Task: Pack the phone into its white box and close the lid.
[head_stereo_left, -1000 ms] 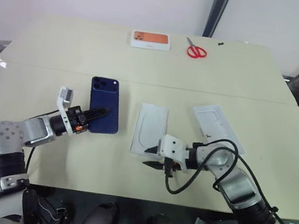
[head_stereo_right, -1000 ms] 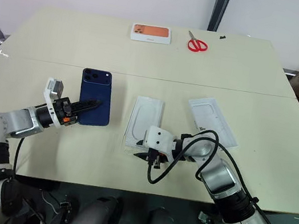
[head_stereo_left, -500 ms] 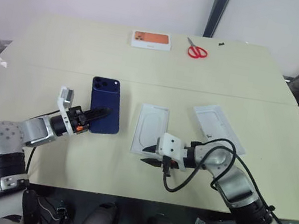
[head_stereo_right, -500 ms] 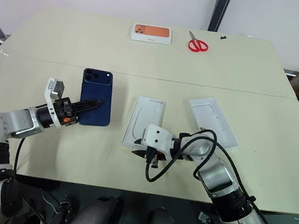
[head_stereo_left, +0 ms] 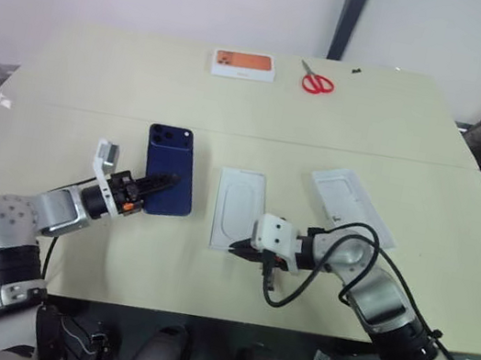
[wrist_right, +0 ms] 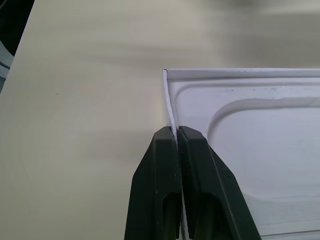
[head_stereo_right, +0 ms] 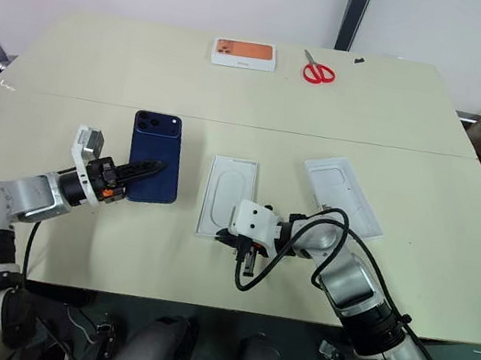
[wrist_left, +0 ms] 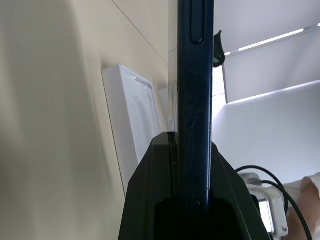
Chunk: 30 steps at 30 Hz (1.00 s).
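Observation:
My left gripper (head_stereo_left: 165,183) is shut on the lower end of the dark navy phone (head_stereo_left: 170,163), holding it edge-on a little above the table left of centre; the left wrist view shows the phone's (wrist_left: 195,75) side standing between the jaws. The white box (head_stereo_left: 240,210) lies flat at the middle, showing a thin raised rim and a white floor with a long rounded recess. My right gripper (head_stereo_left: 239,248) is shut on that rim at the near left corner (wrist_right: 170,107). The lid (head_stereo_left: 351,204) lies open side up to the right, apart from both grippers.
A small white carton (head_stereo_left: 242,64) with an orange phone picture and red scissors (head_stereo_left: 315,82) lie at the far edge of the beige table (head_stereo_left: 99,81). A black cable loops from my right wrist over the table top.
My right gripper has closed on the white box's near rim. The box has slid a little to the left and straightened. The left arm and the phone have stayed still.

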Motion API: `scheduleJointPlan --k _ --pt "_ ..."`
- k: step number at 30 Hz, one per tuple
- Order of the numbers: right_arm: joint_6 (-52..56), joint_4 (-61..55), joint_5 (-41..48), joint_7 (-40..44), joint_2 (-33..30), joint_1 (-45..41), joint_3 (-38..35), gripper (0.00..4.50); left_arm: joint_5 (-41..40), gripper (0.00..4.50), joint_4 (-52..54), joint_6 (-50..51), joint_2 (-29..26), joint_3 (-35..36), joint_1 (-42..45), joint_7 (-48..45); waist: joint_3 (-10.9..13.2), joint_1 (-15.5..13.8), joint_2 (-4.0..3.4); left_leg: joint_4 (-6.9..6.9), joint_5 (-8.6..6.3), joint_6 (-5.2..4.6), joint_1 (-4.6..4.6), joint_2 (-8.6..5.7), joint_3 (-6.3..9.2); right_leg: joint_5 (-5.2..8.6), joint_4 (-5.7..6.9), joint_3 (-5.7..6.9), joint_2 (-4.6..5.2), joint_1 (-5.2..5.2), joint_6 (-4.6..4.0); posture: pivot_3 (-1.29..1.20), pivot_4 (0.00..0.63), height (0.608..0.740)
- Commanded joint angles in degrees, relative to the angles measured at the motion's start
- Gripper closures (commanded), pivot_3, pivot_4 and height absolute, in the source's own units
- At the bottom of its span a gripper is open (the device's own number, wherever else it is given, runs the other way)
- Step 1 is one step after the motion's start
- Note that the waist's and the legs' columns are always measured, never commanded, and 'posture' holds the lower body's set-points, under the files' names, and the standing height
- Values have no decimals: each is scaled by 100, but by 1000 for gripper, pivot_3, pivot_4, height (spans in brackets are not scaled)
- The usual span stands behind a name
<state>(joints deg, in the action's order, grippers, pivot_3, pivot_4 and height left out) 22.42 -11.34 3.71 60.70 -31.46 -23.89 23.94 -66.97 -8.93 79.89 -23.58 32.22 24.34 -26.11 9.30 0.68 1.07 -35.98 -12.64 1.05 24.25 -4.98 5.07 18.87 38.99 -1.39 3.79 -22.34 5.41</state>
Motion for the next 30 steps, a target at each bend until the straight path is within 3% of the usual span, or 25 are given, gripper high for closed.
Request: scheduleJointPlan --k 1,11,15,19,21,26,30 --pt "44 -396 84 -20 -3 41 -27 4459 -244 4500 103 18 -50 31 46 -69 0 -2 0 0 0 0 0 0 0 0 0 0 0 0 0 0 150 734" --pt "710 -704 97 -568 589 62 109 4459 -431 4500 46 194 104 -42 286 44 0 -2 0 -4 0 0 2 0 1 0 3 0 0 -2 0 0 150 734" --pt "877 -791 293 -459 619 0 110 3182 -451 4500 61 222 248 -138 314 135 0 -4 0 -6 0 0 3 -1 2 0 3 1 0 -3 0 0 150 734" --pt "760 -835 285 -409 420 -10 59 969 -456 4500 88 264 270 -256 300 107 0 3 0 -6 0 0 3 -1 1 0 4 1 0 -3 0 0 150 734" --pt "718 -851 409 -345 325 -40 -105 120 -446 4500 80 262 280 -312 323 97 0 2 0 -5 0 0 3 -1 1 0 4 1 0 -3 0 0 150 734" --pt "713 -715 921 -211 25 -117 -912 120 -390 4500 79 211 462 -543 389 140 0 -15 0 -10 -1 -2 7 -2 2 0 3 2 0 -2 0 0 150 734" --pt "311 -100 804 -193 -499 -77 -1427 120 -137 4500 204 60 716 -930 265 159 0 -30 0 -13 -2 -4 8 -3 1 0 3 2 1 0 0 0 150 734"
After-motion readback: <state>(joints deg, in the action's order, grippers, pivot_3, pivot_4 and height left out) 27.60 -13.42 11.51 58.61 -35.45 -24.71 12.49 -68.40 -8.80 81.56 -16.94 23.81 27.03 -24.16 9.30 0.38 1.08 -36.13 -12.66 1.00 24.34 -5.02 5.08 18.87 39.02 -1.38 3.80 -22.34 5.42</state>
